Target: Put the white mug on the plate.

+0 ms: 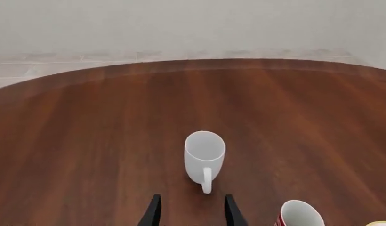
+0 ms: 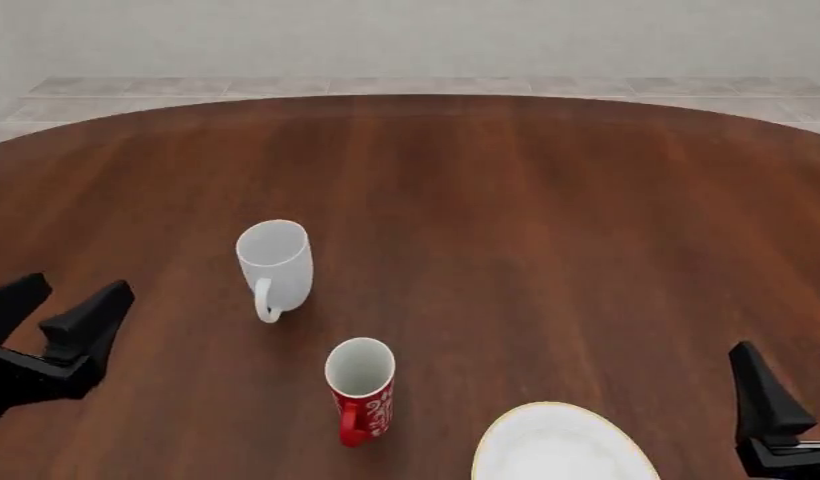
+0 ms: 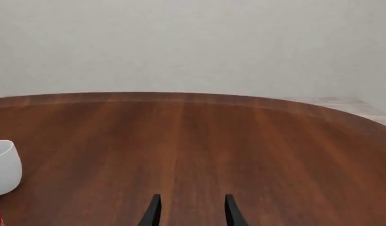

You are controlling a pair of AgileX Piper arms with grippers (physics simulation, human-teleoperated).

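- The step in hand, as I judge it, is the very first one: the approach to the white mug (image 2: 275, 264). Nothing is held, and the mug stands upright on the wooden table (image 2: 517, 200), in the left half of the front view, with its handle turned toward the arms' side.
- The left gripper (image 2: 61, 310) is at the left edge of the front view, near the mug but apart from it. Its fingers are spread and pinch nothing. In the left wrist view the mug (image 1: 204, 157) lies just ahead of the two fingertips, almost in line with the gap between them.
- The right gripper (image 2: 790, 385) waits at the right edge, well apart from the mug. Its fingers are also spread and empty.
- The plate (image 2: 560, 445) lies at the near edge, right of centre (it is partly cut off by the frame).
- The next move calls, I think, for the left arm to go forward and down, so that the fingers close on the mug's wall or handle. The red mug (image 2: 361, 385) stands between the white mug and the plate, so the carry must go over it or around it.
- Count: two mugs (one white, one red), one plate, two grippers.
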